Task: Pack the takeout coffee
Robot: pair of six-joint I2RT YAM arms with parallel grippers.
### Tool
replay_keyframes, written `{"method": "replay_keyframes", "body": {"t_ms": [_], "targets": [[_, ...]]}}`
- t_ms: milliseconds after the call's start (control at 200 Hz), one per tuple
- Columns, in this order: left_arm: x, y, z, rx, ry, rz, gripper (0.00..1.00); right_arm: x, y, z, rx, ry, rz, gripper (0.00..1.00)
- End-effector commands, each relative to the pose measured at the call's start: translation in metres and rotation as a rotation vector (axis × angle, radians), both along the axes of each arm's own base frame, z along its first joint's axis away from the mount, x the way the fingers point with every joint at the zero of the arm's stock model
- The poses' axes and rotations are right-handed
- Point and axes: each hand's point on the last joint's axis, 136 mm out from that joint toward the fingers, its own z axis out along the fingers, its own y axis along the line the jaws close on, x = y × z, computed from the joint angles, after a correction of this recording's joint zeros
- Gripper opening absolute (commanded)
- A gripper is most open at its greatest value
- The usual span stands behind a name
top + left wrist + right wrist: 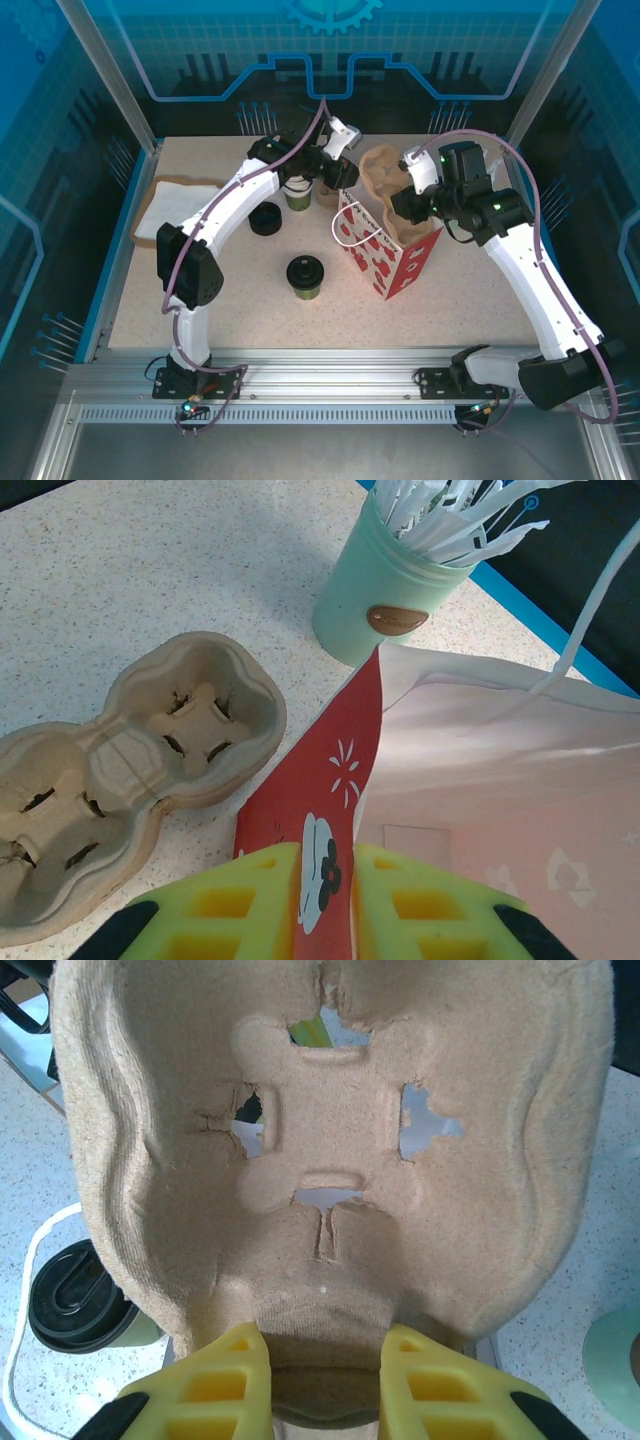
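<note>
Left jaws: clenched on the top rim of the red-and-white paper bag [385, 248]; the left wrist view shows the red edge pinched between two yellow ribbed fingers [240, 905].
Right jaws: grasping one end of a brown moulded-pulp cup carrier [385, 165], with its rounded lip held between two yellow fingers [215, 1380].
Coffee: one small green paper cup with a round black plastic lid [305, 275] stands upright on the speckled desk [450, 300]. It is left of the bag and apart from it, nearer the arm bases, and neither jaws touch it.
Counts: one bag, two carriers with two cup wells each, one lidded cup, one loose black lid [265, 218], one stack of lidless green cups with white rims [297, 193], and one flat pile of white and brown paper [170, 205] at the desk's left edge.
Textures: the carriers are fibrous and matte, with cross-cut slots in each well. The bag is smooth paper, red outside and pale inside, with a white cord handle [345, 230].
Left wrist view: shows both wells of the carrier on the desk from above [130, 770], the bag's open interior [500, 810], and a mint-green tumbler of white wrapped sticks [385, 590] just beyond the bag.
Right wrist view: shows the held carrier close up [330, 1140] with light coming through its torn slots. The lidded cup [75, 1300] sits low on the left beside the handle cord [25, 1290].
</note>
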Motion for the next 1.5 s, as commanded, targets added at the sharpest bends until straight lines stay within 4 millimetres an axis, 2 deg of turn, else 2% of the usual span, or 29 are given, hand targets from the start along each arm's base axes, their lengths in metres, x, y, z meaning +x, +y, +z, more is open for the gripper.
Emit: {"method": "replay_keyframes", "body": {"t_ms": [0, 335, 625, 1091, 1491], "targets": [[-0.005, 0.005, 0.019, -0.045, -0.011, 0.005, 0.22, -0.004, -0.004, -0.003, -0.007, 0.029, 0.003, 0.22], [-0.003, 0.009, 0.019, -0.056, -0.019, 0.019, 0.3, -0.004, -0.004, -0.019, -0.029, 0.107, -0.002, 0.22], [-0.001, 0.013, 0.02, -0.061, -0.023, 0.027, 0.32, -0.004, 0.0, -0.031, -0.053, 0.159, 0.005, 0.22], [0.003, 0.021, 0.022, -0.066, -0.026, 0.044, 0.37, -0.007, -0.006, -0.045, -0.109, 0.207, -0.007, 0.22], [0.0, 0.018, 0.029, -0.104, -0.029, 0.027, 0.43, -0.008, -0.004, -0.056, -0.165, 0.242, 0.0, 0.22]]}}
